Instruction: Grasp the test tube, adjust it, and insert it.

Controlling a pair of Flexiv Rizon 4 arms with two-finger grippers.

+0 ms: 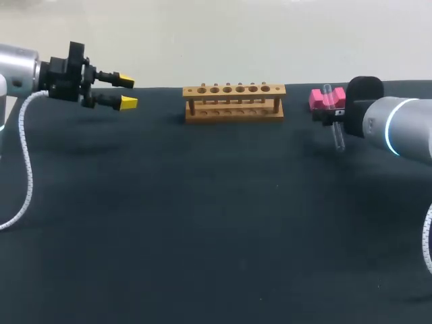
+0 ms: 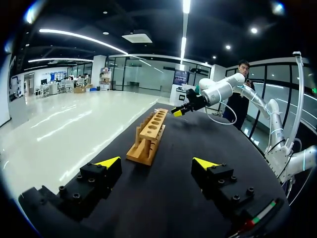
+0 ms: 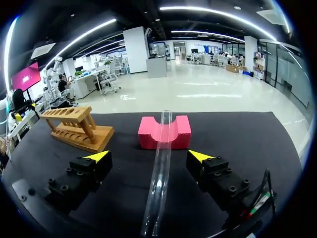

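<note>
A clear glass test tube [image 3: 161, 168] leans with its upper end in the groove of a pink block [image 3: 148, 133] and its lower end toward the table. My right gripper [image 3: 149, 156] is open and straddles the tube, with a gap on both sides. In the head view the tube [image 1: 334, 121] slants down in front of the pink block [image 1: 318, 98], and my right arm's wrist [image 1: 398, 128] is to the right of the fingers. A wooden tube rack [image 1: 234, 101] with a row of empty holes stands at the back centre. My left gripper [image 1: 128, 92] hovers open and empty, left of the rack.
A black cloth [image 1: 202, 223] covers the table. From the left wrist view the rack [image 2: 148, 134] lies ahead of my open left gripper [image 2: 157, 163], with my right arm [image 2: 218, 91] beyond it. A white cable [image 1: 25, 162] hangs from my left arm.
</note>
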